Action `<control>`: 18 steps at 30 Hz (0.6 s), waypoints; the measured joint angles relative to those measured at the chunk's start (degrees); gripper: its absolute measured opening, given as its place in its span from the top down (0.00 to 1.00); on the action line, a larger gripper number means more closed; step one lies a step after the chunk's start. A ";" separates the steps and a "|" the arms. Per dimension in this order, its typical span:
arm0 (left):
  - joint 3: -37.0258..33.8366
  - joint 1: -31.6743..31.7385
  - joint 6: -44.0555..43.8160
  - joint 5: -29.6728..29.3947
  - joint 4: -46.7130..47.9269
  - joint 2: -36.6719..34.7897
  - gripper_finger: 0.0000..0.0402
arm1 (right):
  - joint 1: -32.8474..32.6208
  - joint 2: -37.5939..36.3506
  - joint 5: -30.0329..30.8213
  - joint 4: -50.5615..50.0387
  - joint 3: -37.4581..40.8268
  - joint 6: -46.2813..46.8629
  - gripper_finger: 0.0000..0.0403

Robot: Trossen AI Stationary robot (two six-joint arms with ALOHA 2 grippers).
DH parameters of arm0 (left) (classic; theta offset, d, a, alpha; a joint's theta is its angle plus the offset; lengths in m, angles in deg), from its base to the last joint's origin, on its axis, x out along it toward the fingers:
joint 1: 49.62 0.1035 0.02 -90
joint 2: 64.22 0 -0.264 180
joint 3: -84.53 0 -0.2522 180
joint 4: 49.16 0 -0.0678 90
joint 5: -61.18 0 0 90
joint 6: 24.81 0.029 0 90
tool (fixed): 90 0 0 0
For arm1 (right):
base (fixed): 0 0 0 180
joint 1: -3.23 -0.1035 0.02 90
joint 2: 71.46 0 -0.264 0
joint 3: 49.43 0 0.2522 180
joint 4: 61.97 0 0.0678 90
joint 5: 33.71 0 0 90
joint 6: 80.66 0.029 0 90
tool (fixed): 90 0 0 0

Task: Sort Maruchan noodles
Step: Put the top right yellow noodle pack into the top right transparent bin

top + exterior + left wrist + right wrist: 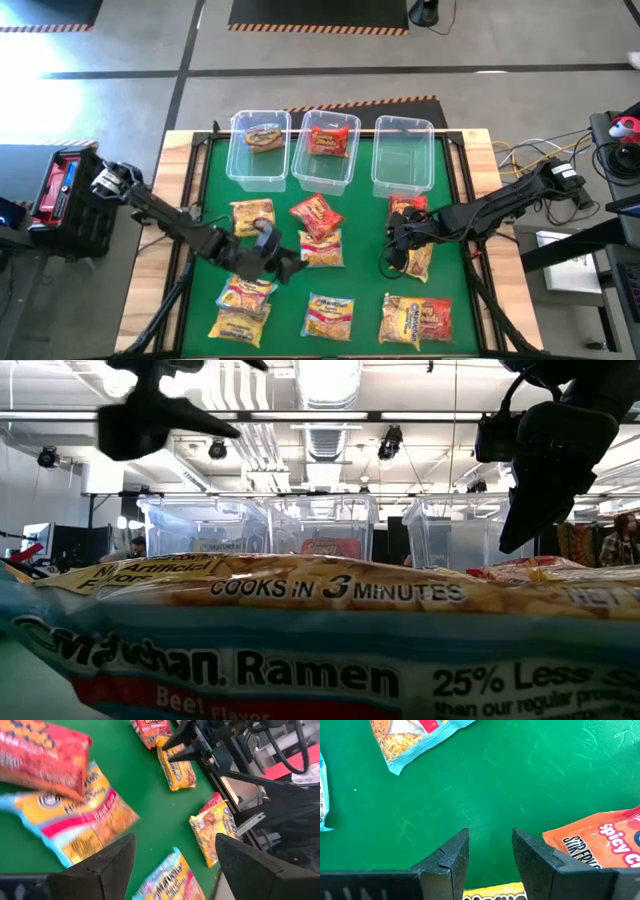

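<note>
Maruchan noodles (300,650) nearest us — scattered over the green bench (365,255), two already binned.
We judge them light, crinkly, slippery — pinch a sealed edge; left end effector (262,248) gapes wide and empty, right end effector (490,852) narrow, likely holding a yellow packet.

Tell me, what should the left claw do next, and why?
Probably dip down and pinch the red packet beside it. The left claw hangs open and empty over the green mat, and the middle bin already holds a red one.
</note>
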 joint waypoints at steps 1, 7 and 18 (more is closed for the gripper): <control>0.00 -0.84 -1.17 -0.73 0.09 0.08 0.36 | -0.01 0.00 0.00 0.00 0.00 0.00 0.65; 0.00 -2.54 -4.27 -1.23 0.46 0.85 0.36 | -0.01 0.00 0.00 0.00 0.00 0.00 0.65; 0.00 -2.48 -7.16 -1.40 0.01 3.30 0.36 | 0.00 0.00 -0.07 4.69 0.00 0.07 0.65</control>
